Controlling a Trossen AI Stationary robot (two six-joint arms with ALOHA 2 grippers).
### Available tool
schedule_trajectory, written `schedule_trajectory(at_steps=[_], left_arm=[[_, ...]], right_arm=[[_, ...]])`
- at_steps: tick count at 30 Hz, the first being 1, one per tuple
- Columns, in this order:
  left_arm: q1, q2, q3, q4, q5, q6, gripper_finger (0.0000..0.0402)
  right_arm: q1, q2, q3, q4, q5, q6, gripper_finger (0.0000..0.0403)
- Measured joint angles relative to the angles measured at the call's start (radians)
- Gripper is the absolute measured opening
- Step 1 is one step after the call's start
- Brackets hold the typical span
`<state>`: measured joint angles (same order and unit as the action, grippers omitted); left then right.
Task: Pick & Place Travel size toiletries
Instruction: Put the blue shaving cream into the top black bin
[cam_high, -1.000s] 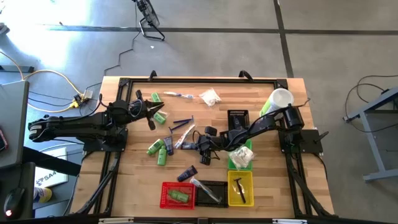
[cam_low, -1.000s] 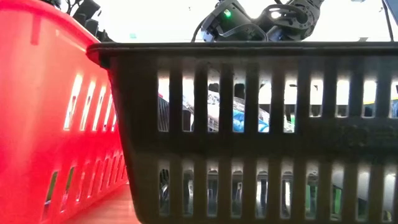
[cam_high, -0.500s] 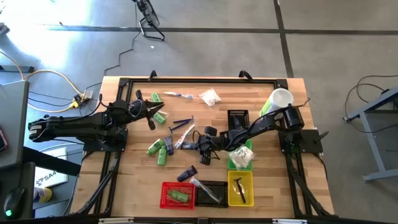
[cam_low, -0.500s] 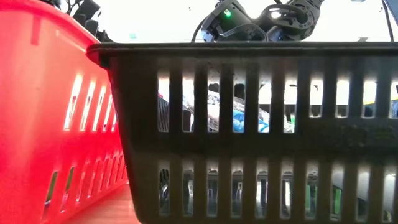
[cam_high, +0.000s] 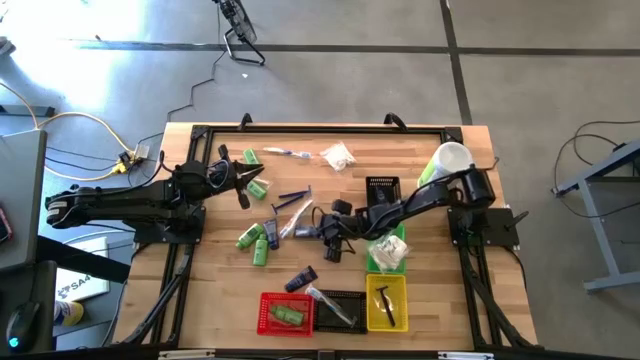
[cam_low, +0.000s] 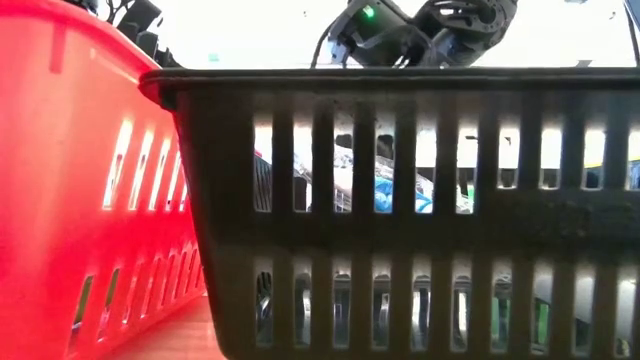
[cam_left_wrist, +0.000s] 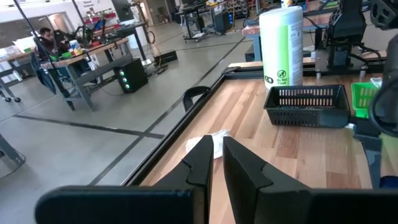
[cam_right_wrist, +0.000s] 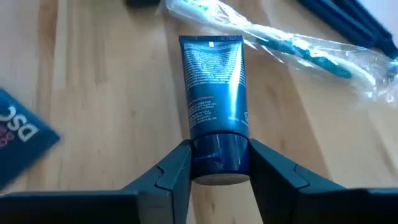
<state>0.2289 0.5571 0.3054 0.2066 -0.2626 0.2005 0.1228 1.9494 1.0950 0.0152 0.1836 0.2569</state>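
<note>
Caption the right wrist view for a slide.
Right gripper closed on the cap end of a blue tube, a wrapped toothbrush beside it.

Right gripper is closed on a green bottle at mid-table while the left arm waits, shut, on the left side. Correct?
Not quite. The right gripper is closed on a dark blue tube, not a green bottle, as the right wrist view shows. The rest holds: it is at mid-table, and the left gripper waits shut on the left side.

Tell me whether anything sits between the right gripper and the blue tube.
Nothing does. The right gripper is shut on the blue tube, fingers on both sides of its cap end. A wrapped toothbrush lies just beyond the tube's far end.
</note>
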Motion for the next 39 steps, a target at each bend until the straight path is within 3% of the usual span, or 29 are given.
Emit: schedule_trajectory(at_steps=[19, 30, 39], left_arm=[[0.0, 0.0, 0.0, -0.006, 0.0, 0.0, 0.003], [0.0, 0.0, 0.0, -0.017, 0.0, 0.0, 0.003], [0.0, 0.0, 0.0, -0.016, 0.0, -0.003, 0.003]], right_arm=[[-0.014, -0.3, -0.002, -0.403, 0.027, 0.015, 0.0128], [-0.004, -0.537, -0.001, -0.638, 0.108, 0.171, 0.0129], [0.051, -0.658, -0.001, -0.883, 0.223, 0.354, 0.0134]])
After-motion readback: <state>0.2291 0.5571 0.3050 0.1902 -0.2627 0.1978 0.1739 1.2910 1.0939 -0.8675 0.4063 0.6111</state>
